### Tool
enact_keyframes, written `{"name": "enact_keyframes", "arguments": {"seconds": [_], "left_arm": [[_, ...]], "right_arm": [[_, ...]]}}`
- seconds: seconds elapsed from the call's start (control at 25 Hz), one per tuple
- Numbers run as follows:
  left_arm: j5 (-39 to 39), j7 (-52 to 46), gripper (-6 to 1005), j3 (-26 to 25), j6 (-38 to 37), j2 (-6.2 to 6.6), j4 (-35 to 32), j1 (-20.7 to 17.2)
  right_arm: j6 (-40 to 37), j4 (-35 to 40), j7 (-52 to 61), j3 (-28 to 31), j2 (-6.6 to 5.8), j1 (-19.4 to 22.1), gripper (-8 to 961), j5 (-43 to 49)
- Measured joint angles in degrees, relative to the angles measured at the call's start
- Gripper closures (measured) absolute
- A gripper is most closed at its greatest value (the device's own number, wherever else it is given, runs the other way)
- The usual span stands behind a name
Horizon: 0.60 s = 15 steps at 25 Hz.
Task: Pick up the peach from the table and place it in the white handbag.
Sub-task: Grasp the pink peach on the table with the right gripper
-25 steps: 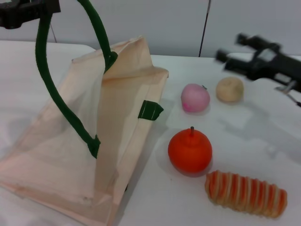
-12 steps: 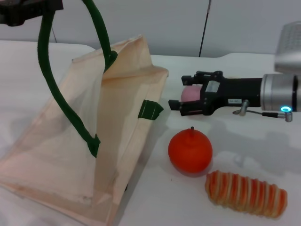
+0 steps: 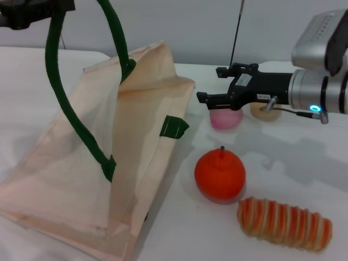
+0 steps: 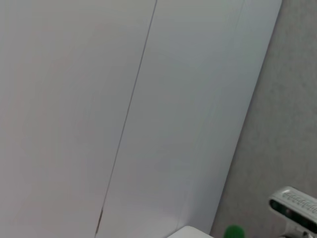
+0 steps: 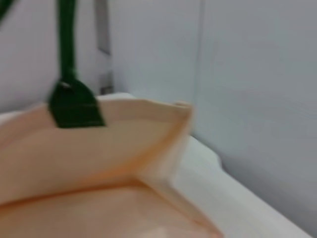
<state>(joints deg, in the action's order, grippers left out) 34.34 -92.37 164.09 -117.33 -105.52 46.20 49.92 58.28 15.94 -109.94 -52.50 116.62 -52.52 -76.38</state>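
The pale-pink peach (image 3: 227, 118) sits on the white table (image 3: 304, 163), its top hidden by my right gripper (image 3: 212, 84). That gripper is open and hovers just above the peach, pointing towards the bag. The white handbag (image 3: 125, 163) lies to the left, its mouth held open. One dark green handle (image 3: 60, 103) is lifted by my left gripper (image 3: 30, 11) at the top left corner. The handbag (image 5: 99, 168) and a handle (image 5: 74, 101) also fill the right wrist view. The left wrist view shows mostly wall.
A beige round lump (image 3: 265, 112) lies behind the right gripper, partly hidden. A bright orange fruit (image 3: 219, 174) sits in front of the peach. A striped orange-and-cream roll (image 3: 284, 223) lies near the front right.
My right arm came in from the right over the peach and came lower. The peach shows below the fingers again. Bag and left gripper have not moved.
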Motion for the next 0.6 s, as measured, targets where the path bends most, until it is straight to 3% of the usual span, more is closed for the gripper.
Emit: {"name": "enact_keyframes", "arguments": {"seconds": [0.6], "left_arm": [[0.11, -0.13, 862, 0.00, 0.00, -0.30, -0.07, 0.63]], "right_arm": [[-14.60, -6.67, 0.12, -6.72, 0.35, -4.40, 110, 0.19]]}}
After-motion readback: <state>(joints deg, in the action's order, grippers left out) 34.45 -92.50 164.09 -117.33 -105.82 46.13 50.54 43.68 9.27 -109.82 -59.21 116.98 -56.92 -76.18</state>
